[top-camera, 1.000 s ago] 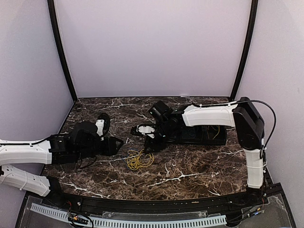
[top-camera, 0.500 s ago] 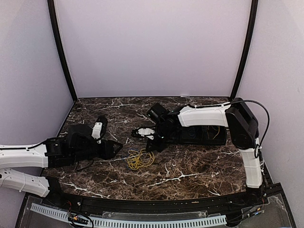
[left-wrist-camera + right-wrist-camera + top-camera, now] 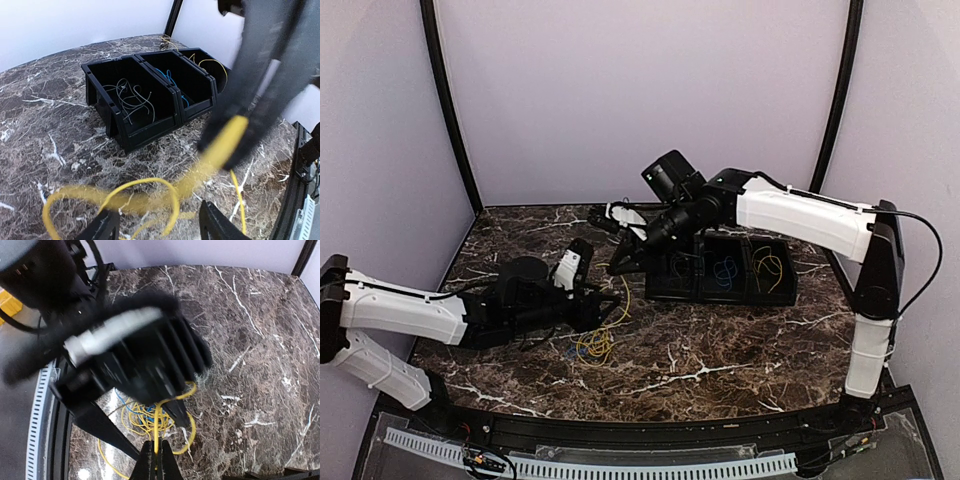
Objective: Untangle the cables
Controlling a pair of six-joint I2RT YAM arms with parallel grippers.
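Right tool clenched on yellow cable; tangle at its 6 o'clock. Left tool released, straddling it: pin first, then pull slowly toward 12.

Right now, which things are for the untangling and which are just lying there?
For the job: yellow cable, pinched by the right fingers; yellow-and-blue tangle; open left fingers.
Just sitting there: black bin; grey wires already inside it.
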